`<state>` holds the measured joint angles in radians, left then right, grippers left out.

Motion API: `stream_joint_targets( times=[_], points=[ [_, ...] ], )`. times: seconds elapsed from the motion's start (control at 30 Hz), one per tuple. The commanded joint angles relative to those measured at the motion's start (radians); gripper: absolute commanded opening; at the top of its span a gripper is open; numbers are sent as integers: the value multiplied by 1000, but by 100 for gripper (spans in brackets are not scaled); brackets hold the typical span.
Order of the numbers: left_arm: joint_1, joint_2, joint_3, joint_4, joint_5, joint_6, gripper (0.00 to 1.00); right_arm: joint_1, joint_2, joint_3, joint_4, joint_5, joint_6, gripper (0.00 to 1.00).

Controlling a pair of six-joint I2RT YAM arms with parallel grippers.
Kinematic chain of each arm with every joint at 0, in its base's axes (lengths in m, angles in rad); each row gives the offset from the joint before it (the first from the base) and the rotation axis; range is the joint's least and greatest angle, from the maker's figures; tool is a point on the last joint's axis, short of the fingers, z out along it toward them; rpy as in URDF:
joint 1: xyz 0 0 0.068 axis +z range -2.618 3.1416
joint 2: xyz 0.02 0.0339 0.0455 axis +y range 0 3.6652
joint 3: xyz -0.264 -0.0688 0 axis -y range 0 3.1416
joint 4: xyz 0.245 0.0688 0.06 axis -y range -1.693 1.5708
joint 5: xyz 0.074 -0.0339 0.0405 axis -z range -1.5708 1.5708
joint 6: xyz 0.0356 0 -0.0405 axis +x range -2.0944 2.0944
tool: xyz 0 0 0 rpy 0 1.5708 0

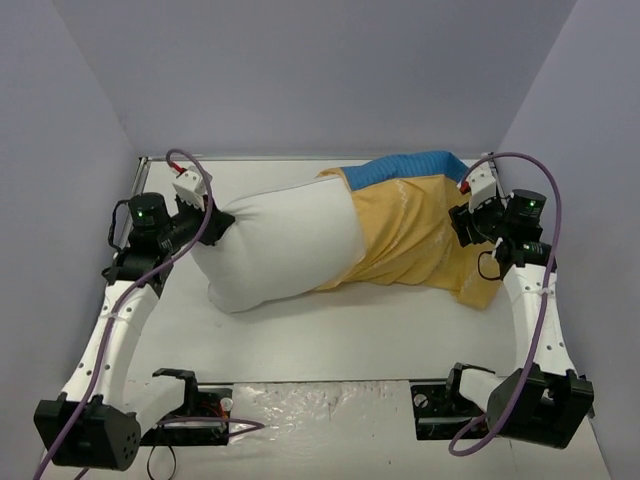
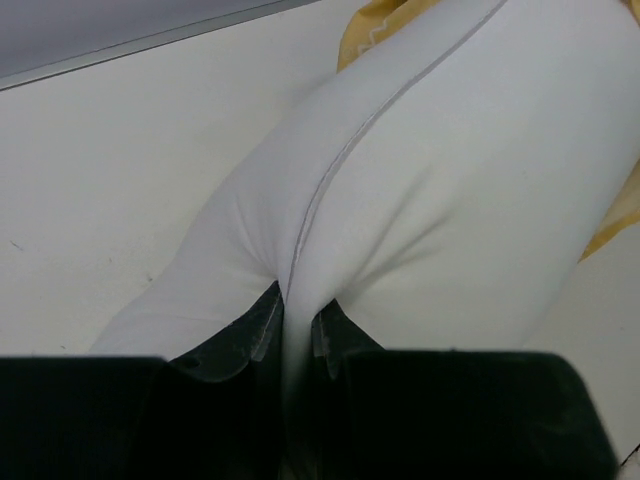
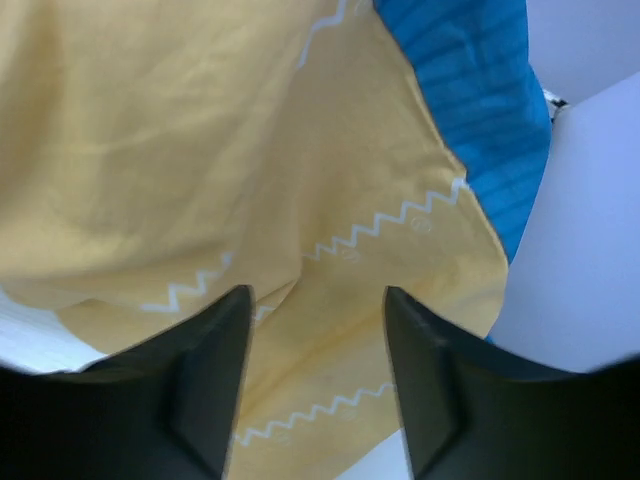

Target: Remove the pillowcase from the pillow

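Well, pillow [image 1: 280,245]: I see it with its left end held up off the table [image 1: 330,345], its white left half bare, its right half inside the pillowcase [image 1: 410,235].
pillowcase: bunched over the pillow's right end, yellow zigzag side out, with a blue strip showing at the far edge.
left gripper [image 2: 297,325]: at the pillow's left end, fingers pressed together on a fold of white fabric along the seam.
right gripper [image 3: 315,300]: over the pillowcase's right end, fingers spread with yellow cloth showing between them; I cannot tell from here whether they touch it.
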<state>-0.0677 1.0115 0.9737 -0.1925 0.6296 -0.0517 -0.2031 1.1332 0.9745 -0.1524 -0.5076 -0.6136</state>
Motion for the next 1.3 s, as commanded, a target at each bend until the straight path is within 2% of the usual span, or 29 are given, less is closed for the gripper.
stream_joint_targets(
  times=[0.0, 0.03, 0.13, 0.17, 0.2, 0.3, 0.33, 0.4, 0.43, 0.53, 0.6, 0.63, 0.73, 0.87, 0.93, 1.03, 1.1, 1.13, 1.27],
  points=[
    [16, 57, 120, 127, -22, -143, 2, -12, -98, 18, -52, -167, -46, 59],
    [14, 128, 158, 110, -30, -181, 2, -12, -134, 24, -59, -192, -46, 68],
    [6, 287, 359, -51, -114, -229, 2, -9, -186, 47, -72, -253, -9, 75],
    [5, 326, 406, -140, -151, -232, 2, -7, -193, 50, -75, -262, 3, 76],
    [5, 358, 483, -174, -210, -232, 2, -7, -196, 53, -84, -269, 9, 76],
    [2, 417, 557, -235, -305, -194, 5, -6, -202, 40, -99, -269, 18, 77],
    [-27, 392, 562, -239, -347, -144, 22, -5, -204, 32, -101, -264, 2, 78],
    [-75, 337, 545, -205, -433, -81, 47, -5, -205, 4, -104, -264, -21, 79],
    [-134, 266, 501, -149, -517, -16, 68, -4, -199, -2, -108, -270, -50, 80],
    [-208, 136, 418, -72, -562, 94, 86, 10, -172, -20, -137, -301, -119, 82],
    [-219, 67, 392, -81, -503, 127, 88, 33, -156, -23, -168, -293, -152, 83],
    [-225, 43, 344, -88, -426, 163, 91, 72, -141, -29, -185, -281, -179, 83],
    [-293, -88, 196, -93, -343, 213, 93, 186, -133, -89, -199, -174, -299, 85],
    [-346, -313, 4, -59, -350, 176, 94, 267, -119, -192, -158, -39, -558, 88],
    [-348, -376, -50, -64, -361, 161, 94, 272, -102, -221, -96, 3, -572, 89],
    [-348, -471, -127, -90, -370, 162, 94, 277, -50, -243, 127, 95, -473, 90],
    [-348, -519, -171, -97, -389, 162, 95, 289, 0, -234, 223, 159, -346, 89],
    [-348, -530, -182, -102, -395, 162, 95, 297, 11, -234, 325, 187, -294, 89],
    [-348, -583, -228, -120, -398, 154, 95, 408, 66, -282, 548, 357, -152, 98]
  ],
)
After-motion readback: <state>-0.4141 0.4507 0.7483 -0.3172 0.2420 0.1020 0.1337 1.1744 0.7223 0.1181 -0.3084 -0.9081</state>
